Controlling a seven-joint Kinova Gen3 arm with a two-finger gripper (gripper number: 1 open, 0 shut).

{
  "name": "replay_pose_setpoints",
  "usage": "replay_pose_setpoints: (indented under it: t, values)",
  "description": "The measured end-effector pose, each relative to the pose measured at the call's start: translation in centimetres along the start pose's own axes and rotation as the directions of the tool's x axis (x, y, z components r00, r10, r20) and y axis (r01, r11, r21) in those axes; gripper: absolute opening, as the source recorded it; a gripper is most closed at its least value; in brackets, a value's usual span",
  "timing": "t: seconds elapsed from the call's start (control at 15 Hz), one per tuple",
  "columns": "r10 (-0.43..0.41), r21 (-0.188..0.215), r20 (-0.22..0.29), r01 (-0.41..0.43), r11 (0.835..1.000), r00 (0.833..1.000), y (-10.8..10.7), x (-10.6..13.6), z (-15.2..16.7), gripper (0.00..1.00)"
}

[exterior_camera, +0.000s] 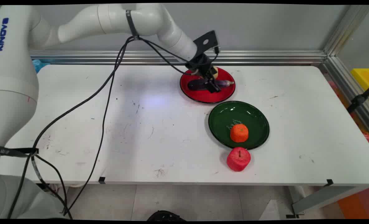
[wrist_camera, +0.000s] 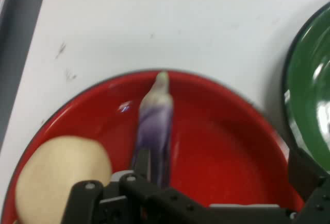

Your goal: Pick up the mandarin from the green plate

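The white table (exterior_camera: pixel 78 124) is scuffed with small dark marks across its left and middle stretches, and black cables (exterior_camera: pixel 106 93) hang over it from the arm above. Right of the middle, toward the far edge, sits a red plate (exterior_camera: pixel 203 96), and the gripper (exterior_camera: pixel 214 88) is down inside it, right over a purple eggplant (exterior_camera: pixel 226 83) that lies across the plate with its pale tip pointing to the right in the main view. In the hand view the eggplant (wrist_camera: pixel 154 126) runs up from between the black linkage to the plate's (wrist_camera: pixel 227 147) far rim; one finger (wrist_camera: pixel 142 165) stands against its left flank, the other is out at the lower right corner of that view, so the jaws look wide with the eggplant between them, and I cannot tell whether both sides touch it. Beside the eggplant on the same plate lies a round pale-yellow piece (wrist_camera: pixel 62 177), perhaps a potato, which shows in the main view (exterior_camera: pixel 215 72) only as a sliver behind the gripper. Just to the right and nearer the camera, a green plate (exterior_camera: pixel 256 118) almost touches the red one and carries an orange (exterior_camera: pixel 239 133). In front of the green plate, just beside its near rim, a red apple (exterior_camera: pixel 238 159) stands on the bare table with its stem up.
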Motion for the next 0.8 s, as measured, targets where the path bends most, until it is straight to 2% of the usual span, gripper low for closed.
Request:
replay_pose_setpoints:
  t: [0.47, 0.8]
  values:
    - [-0.044, -0.046, -0.058, 0.041, 0.998, 0.997, 4.0, 4.9, -0.8, 1.00]
    - [-0.050, -0.068, -0.072, 0.045, 0.997, 0.996, 7.1, 6.4, -0.7, 1.00]
